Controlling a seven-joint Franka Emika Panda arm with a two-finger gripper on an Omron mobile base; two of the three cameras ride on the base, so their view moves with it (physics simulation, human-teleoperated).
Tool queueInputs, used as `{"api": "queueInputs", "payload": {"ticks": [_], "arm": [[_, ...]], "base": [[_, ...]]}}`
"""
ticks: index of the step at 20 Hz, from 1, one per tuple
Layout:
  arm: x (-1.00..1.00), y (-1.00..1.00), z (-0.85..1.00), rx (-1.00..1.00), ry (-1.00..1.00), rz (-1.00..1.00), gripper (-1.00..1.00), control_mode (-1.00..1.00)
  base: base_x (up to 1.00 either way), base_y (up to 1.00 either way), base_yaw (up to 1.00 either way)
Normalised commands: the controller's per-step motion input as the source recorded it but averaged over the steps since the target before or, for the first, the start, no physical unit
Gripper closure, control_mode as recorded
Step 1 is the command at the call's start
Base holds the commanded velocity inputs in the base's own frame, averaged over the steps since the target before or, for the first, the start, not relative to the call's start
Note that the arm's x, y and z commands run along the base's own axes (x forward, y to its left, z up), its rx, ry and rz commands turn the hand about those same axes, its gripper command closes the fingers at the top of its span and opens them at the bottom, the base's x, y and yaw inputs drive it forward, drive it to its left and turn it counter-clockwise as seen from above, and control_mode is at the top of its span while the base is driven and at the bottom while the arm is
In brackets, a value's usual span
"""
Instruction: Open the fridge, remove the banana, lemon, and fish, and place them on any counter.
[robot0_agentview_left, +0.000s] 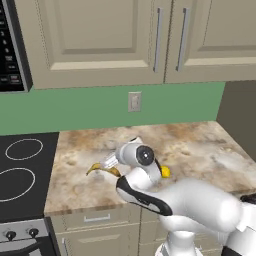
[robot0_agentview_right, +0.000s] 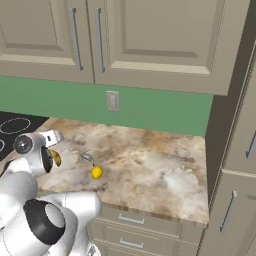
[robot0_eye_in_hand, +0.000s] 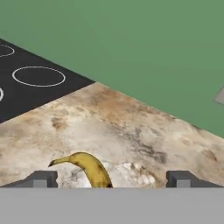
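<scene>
The banana (robot0_eye_in_hand: 89, 169) lies on the speckled desk (robot0_eye_in_hand: 131, 135), directly between the spread fingertips of the gripper (robot0_eye_in_hand: 111, 179) in the hand view, its dark stem tip curling off toward the left fingertip and its body running down under the gripper's middle. The fingertips (robot0_eye_in_hand: 40, 178) stand wide apart, one on each side of the fruit, and neither seems to press on it, so the banana appears to be set down and let go. In the left base view the banana (robot0_agentview_left: 102, 169) pokes out beside the wrist, resting on the desk (robot0_agentview_left: 200, 145), and the lemon (robot0_agentview_left: 165, 172) sits on the other side of the arm, close behind the wrist. The right base view shows that lemon (robot0_agentview_right: 96, 172) lying free on the desk (robot0_agentview_right: 165, 165), a little off from the gripper, with a thin grey shape (robot0_agentview_right: 86, 157) just beyond it that may be the fish, though it is too small to tell. Ahead of the gripper and off to its left lies the black cooktop (robot0_eye_in_hand: 35, 83), with the green wall (robot0_eye_in_hand: 144, 52) beyond. By my reading, the step in hand is the placing of the banana, all but finished. The next move calls for lifting the open gripper straight up and back, clear of the fruit, without nudging it or sweeping the lemon behind the wrist.
</scene>
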Motion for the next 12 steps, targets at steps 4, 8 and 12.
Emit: {"api": "queueInputs", "payload": {"ticks": [4,8,12], "arm": [[-0.51,0.00,1.00,0.08,-0.15,0.00,-1.00,-1.00],[-0.74,-0.01,1.00,0.03,-0.09,0.02,-1.00,-1.00],[-0.91,-0.17,1.00,0.00,0.00,0.04,-1.00,-1.00]], "base": [[0.00,0.00,0.00],[0.00,0.00,0.00],[0.00,0.00,0.00]]}}
